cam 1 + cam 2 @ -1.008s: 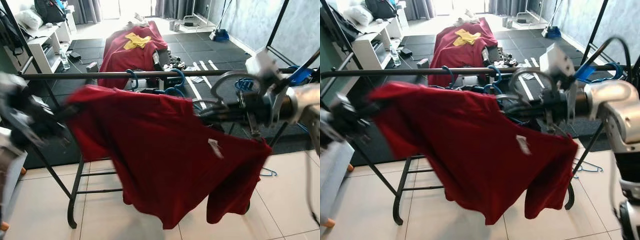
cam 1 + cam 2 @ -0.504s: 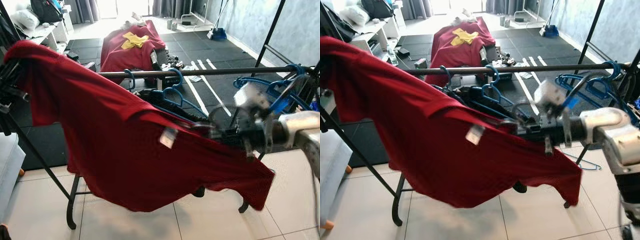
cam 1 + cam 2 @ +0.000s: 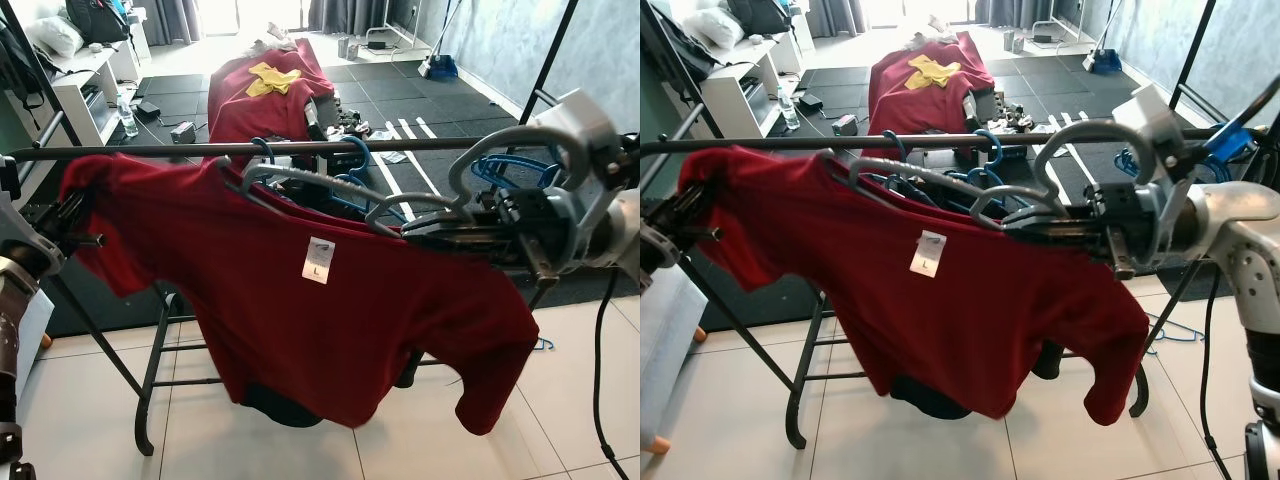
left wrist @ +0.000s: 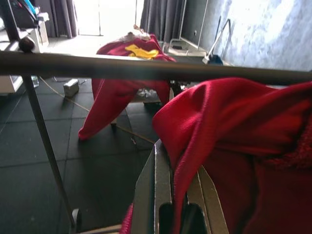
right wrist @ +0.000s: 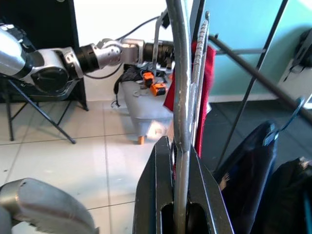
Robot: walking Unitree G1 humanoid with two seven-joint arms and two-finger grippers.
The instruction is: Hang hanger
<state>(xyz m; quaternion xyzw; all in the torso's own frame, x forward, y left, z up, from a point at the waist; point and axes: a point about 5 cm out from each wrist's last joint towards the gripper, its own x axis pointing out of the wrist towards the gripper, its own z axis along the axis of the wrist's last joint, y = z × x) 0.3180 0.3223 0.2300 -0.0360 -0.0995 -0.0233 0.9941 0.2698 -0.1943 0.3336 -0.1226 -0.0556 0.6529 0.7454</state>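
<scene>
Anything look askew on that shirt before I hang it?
Yes. The red T-shirt sits lopsided on the grey hanger: one shoulder is pinched by the left gripper, while the right gripper grips the hanger's neck below the rail.

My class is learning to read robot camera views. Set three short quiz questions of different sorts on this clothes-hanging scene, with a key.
1. True or false: the grey hanger already hangs from the rail.
2. What does the left gripper pinch? A) a sleeve of the red shirt B) the rail C) a blue hanger
3. Fill in: the white tag on the shirt reads ___.

Key: 1 false, the right gripper holds it in front of the rail; 2 A; 3 L.
</scene>
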